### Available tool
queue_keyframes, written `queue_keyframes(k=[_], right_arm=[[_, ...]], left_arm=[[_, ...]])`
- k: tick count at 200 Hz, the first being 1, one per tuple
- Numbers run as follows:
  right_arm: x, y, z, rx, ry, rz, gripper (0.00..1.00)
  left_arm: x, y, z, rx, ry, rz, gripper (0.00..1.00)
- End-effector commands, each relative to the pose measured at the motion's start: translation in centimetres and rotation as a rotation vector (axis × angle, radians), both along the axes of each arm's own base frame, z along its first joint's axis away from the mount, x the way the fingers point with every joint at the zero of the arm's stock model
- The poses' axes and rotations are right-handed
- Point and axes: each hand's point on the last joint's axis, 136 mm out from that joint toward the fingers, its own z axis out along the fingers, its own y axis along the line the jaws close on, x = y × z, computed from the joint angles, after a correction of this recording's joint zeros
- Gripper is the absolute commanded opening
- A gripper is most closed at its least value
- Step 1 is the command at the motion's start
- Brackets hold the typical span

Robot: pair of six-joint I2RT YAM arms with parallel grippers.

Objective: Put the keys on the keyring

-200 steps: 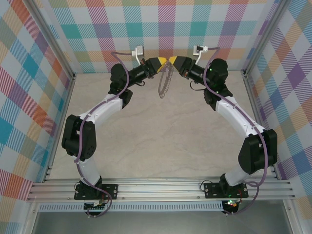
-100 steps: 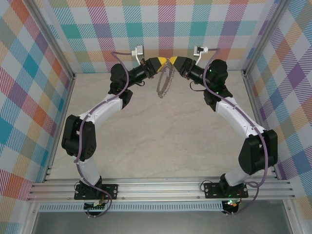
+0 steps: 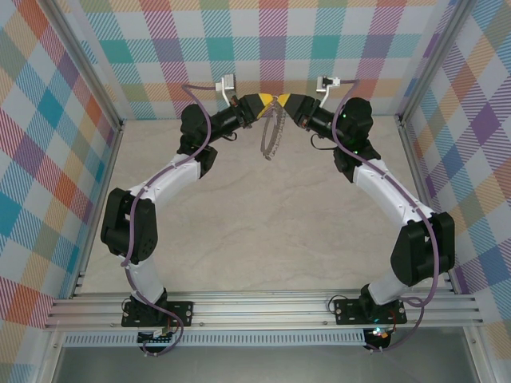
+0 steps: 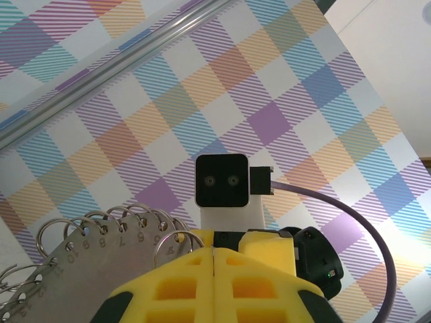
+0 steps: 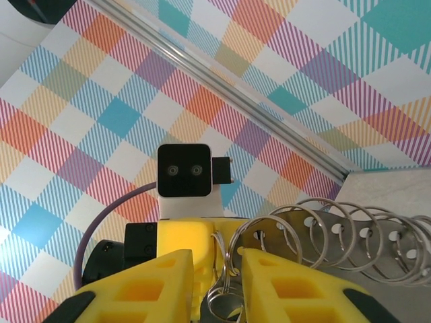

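The keyring [image 3: 271, 132], a grey metal plate edged with several wire loops, hangs between both grippers high at the back. My left gripper [image 3: 270, 99] is shut on its top edge; in the left wrist view its yellow jaws [image 4: 214, 250] press together, with the numbered plate [image 4: 81, 259] just to their left. My right gripper [image 3: 286, 100] meets it tip to tip. In the right wrist view, its fingers [image 5: 217, 254] stand slightly apart around the keys [image 5: 225, 308], a small metal piece on a split ring. The keyring plate [image 5: 297, 236] is just to its right.
Plaid walls close in the back [image 3: 271, 48] and both sides. The beige table [image 3: 263, 231] lies well below the raised grippers. Each wrist view faces the other arm's camera block [image 4: 222, 180], [image 5: 182, 171] at close range.
The right gripper's fingers have narrowed a little. The hanging keyring has swung slightly.
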Motion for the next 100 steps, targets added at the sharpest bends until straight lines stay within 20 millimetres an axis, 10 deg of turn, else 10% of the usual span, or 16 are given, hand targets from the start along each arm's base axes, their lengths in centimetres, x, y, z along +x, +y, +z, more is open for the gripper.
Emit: queue_keyframes(k=[1, 100], right_arm=[[-1.28, 0.65, 2.60, 0.016, -0.079, 0.042, 0.25], [-0.93, 1.47, 2.32, 0.002, -0.064, 0.045, 0.07]], left_arm=[[-2.48, 0.57, 3.64, -0.055, -0.101, -0.011, 0.00], [-2.60, 0.72, 3.52, -0.057, -0.096, -0.005, 0.00]])
